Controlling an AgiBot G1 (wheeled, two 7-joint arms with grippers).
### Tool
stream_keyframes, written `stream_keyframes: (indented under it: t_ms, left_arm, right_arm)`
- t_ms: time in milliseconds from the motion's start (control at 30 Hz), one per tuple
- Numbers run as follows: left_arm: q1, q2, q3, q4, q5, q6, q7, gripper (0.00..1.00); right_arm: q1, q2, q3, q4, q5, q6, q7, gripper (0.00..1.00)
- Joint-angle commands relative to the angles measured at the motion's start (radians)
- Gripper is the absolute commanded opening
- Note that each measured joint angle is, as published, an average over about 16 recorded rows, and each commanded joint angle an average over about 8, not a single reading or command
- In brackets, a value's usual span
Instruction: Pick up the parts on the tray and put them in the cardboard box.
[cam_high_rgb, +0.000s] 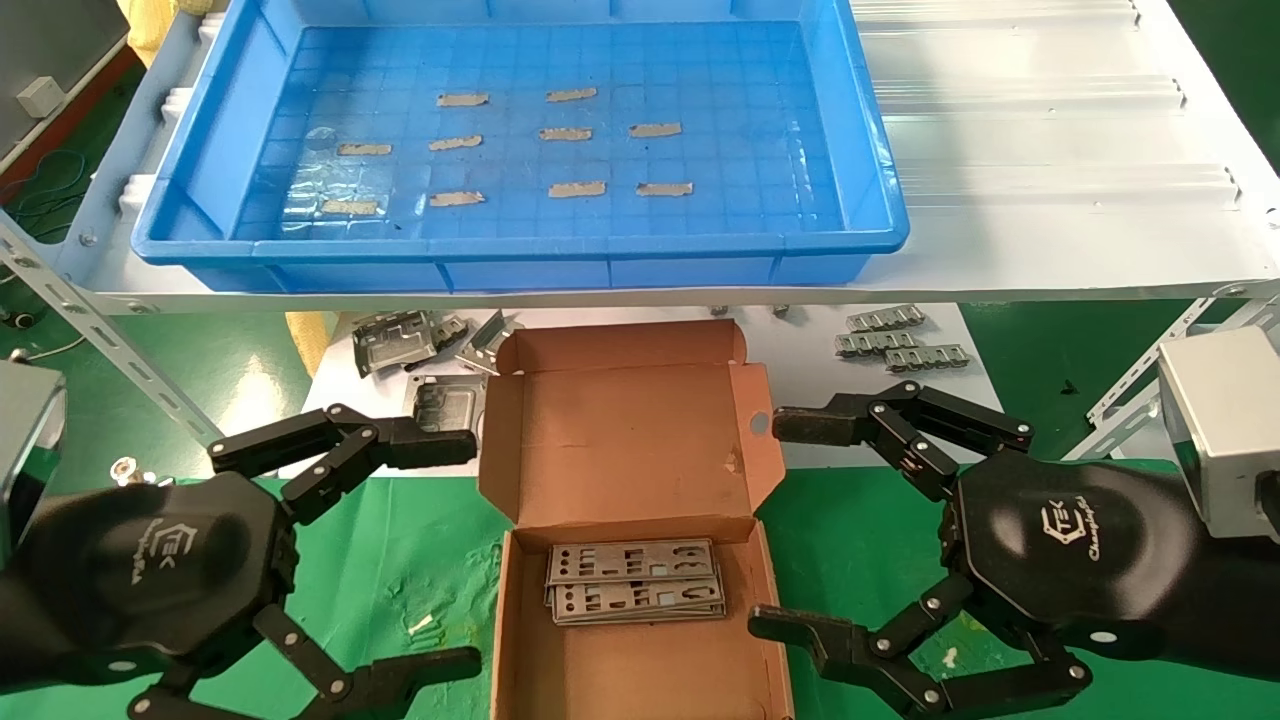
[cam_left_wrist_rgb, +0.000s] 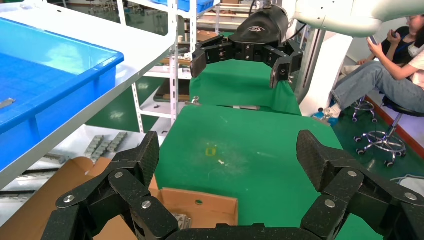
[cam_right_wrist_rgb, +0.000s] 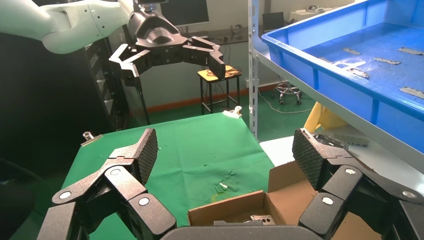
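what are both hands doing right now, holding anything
Left hand: open, holding nothing, beside the cardboard box.
Right hand: open, holding nothing, on the box's other side.

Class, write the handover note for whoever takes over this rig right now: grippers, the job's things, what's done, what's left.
Left gripper: open, empty, beside the cardboard box on its left.
Right gripper: open, empty, on the box's right.
Parts: some stacked flat inside the open box.
Tray: on the white shelf behind, small metal parts visible on its floor.
Done: tray not yet emptied of parts.
Left: small metal parts in the tray to move.
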Motion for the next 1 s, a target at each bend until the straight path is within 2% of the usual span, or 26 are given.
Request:
stream_keyframes:
  t_ms: [33,1000]
  left_arm:
    - [0.0,0.0,0.0,0.0,0.0,0.0,0.0,1.0]
    - [0.0,0.0,0.0,0.0,0.0,0.0,0.0,1.0]
  right_arm:
    - [0.0,0.0,0.0,0.0,0.0,0.0,0.0,1.0]
    - [0.0,0.0,0.0,0.0,0.0,0.0,0.0,1.0]
